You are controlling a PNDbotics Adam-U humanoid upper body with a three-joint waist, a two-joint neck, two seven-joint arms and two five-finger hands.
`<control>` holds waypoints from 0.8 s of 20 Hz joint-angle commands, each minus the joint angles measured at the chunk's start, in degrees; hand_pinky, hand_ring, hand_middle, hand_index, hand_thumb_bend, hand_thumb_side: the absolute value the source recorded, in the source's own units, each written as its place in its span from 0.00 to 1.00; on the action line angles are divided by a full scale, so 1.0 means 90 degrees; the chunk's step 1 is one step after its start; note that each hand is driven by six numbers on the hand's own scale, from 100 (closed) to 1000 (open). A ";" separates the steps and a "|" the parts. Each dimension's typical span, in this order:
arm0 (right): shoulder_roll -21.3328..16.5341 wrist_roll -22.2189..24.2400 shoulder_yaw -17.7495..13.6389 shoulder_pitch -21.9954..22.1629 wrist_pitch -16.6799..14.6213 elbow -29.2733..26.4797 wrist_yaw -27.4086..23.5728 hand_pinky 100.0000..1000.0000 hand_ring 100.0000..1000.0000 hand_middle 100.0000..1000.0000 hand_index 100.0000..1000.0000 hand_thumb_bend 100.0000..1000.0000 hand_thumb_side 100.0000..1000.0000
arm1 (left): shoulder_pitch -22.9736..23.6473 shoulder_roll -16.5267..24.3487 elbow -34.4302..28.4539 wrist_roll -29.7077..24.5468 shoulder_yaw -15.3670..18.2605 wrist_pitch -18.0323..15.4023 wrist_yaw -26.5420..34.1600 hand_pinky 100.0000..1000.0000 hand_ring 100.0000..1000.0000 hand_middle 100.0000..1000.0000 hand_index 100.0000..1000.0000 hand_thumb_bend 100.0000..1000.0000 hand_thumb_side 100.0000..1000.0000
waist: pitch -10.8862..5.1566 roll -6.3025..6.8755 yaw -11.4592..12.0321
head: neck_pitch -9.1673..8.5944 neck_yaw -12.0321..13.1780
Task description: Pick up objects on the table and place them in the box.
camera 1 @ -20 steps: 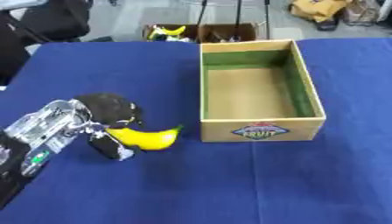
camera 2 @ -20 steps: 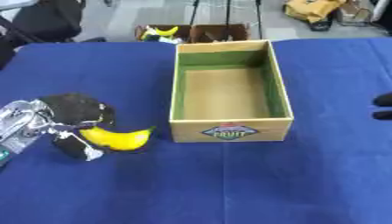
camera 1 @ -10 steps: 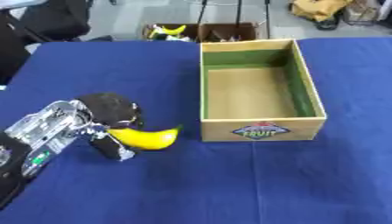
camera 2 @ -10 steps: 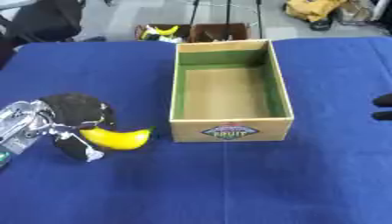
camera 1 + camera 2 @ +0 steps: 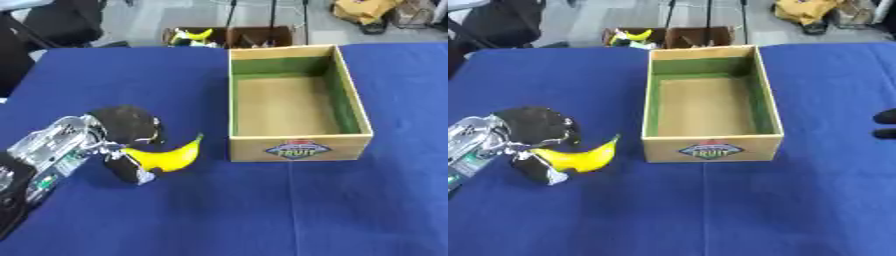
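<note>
On the left side of the blue-clothed bench point(image 5: 262, 210) I have my left hand point(image 5: 118, 132), black with a silver wrist, its fingers point(image 5: 131, 170) curled round the blunt half of one curved yellow banana point(image 5: 166, 157), which sits low over the cloth with its tip pointing up toward the box. I cannot tell whether the fruit touches the cloth. There is a narrow strip of bare blue between the banana's tip and the one open wooden box with green-lined inner walls point(image 5: 296, 102), which stands right of centre with a printed fruit label on its near wall and nothing showing inside. The near half of the bench lies open, and so does the stretch left of the box up to the far edge. My right hand point(image 5: 885, 125) shows only as dark fingertips at the right border of the right eye view, well apart from the box; I cannot tell how its fingers are set. Beyond the far edge sits a low brown crate point(image 5: 227, 36) with something yellow in it.
</note>
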 commanded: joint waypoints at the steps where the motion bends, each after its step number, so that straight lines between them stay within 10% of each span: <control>1: -0.0078 0.0014 -0.0036 -0.0047 -0.0013 -0.0083 0.0023 0.59 0.67 0.55 0.82 0.00 1.00 | -0.0087 0.0087 0.0004 0.0092 0.0012 -0.0042 -0.0080 0.31 0.52 0.54 0.63 0.21 0.51 | -0.0101 -0.0008 0.0007 | -0.0075 0.0021; 16: -0.0072 0.0021 -0.0038 -0.0048 -0.0012 -0.0083 0.0012 0.59 0.67 0.55 0.82 0.00 1.00 | -0.0118 0.0036 0.0233 0.0298 0.0004 -0.0065 -0.0263 0.27 0.48 0.51 0.59 0.11 0.49 | -0.0128 -0.0011 0.0022 | -0.0088 0.0033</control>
